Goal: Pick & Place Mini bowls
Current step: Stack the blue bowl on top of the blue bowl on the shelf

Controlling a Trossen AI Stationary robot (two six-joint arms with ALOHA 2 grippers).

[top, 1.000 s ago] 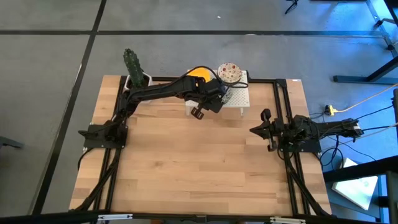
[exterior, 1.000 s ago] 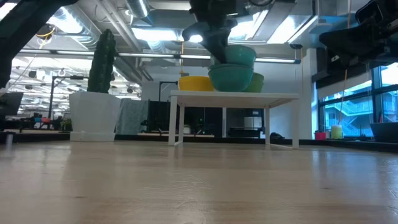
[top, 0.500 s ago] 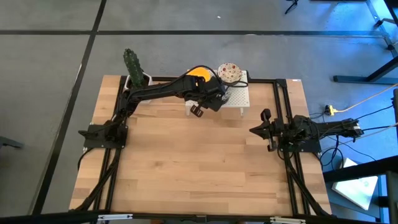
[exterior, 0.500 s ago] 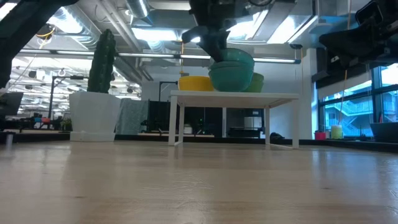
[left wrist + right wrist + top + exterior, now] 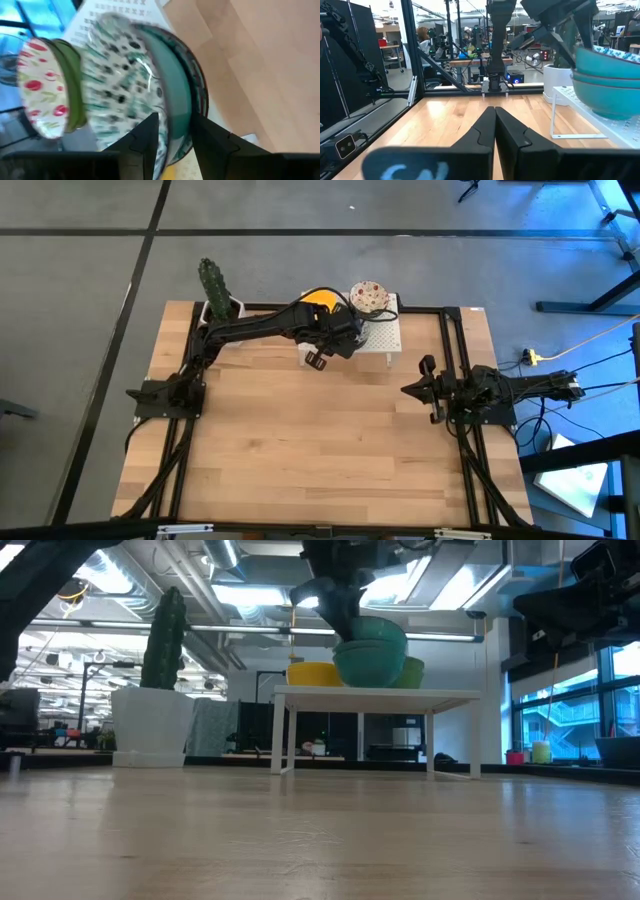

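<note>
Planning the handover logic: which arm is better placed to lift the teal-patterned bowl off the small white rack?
Left. The left gripper already straddles the bowl's rim on the rack; the right gripper waits apart, shut.

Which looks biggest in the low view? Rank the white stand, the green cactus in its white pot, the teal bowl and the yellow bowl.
1. White metal stand and green cactus in its white pot: too alike to rank.
2. Round teal bowl.
3. Round yellow bowl, partly hidden.

Left claw [image 5: 172,142] partly open, arm extended; right claw [image 5: 494,131] closed, waiting
</note>
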